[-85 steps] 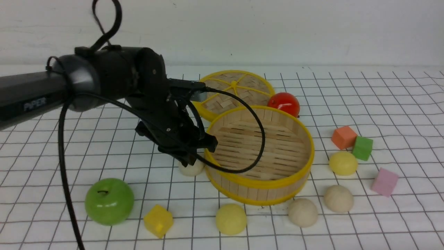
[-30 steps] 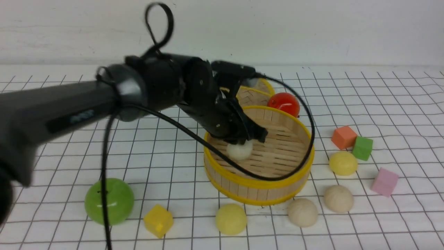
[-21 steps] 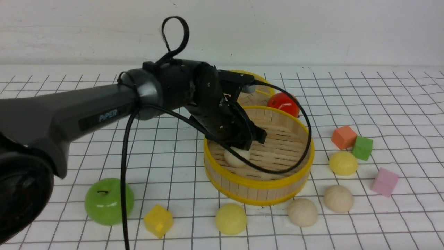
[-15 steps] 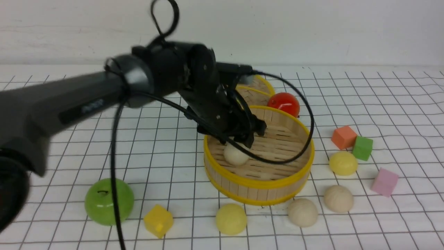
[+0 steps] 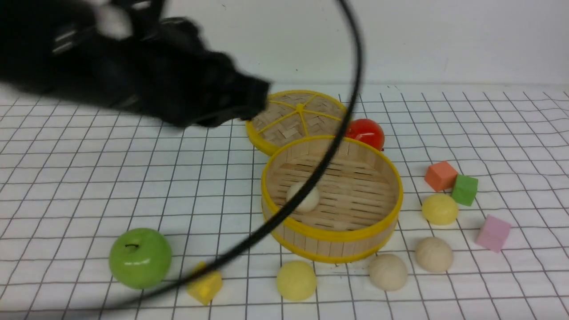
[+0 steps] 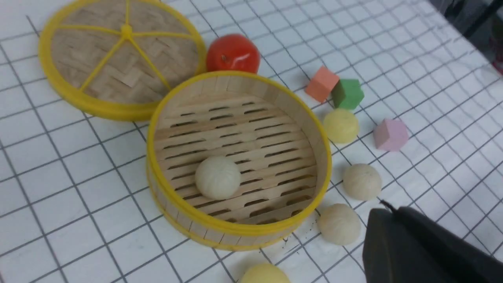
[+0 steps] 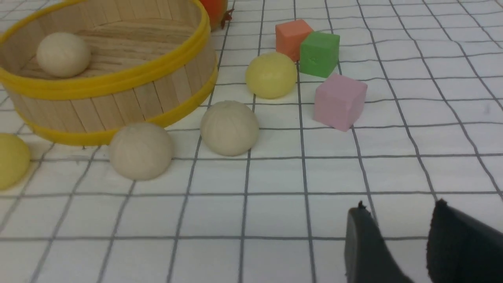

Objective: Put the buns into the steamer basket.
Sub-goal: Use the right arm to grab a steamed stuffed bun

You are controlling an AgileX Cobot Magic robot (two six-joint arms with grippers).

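Bun inside steamer basket; left fingers closed, empty; right fingers part-open, empty.

The left arm is seen blurred and held high, the left gripper pressed fully closed, while the right gripper is held low, jaws parted.

One cream bun lies in the steamer basket; four other buns sit just outside it.
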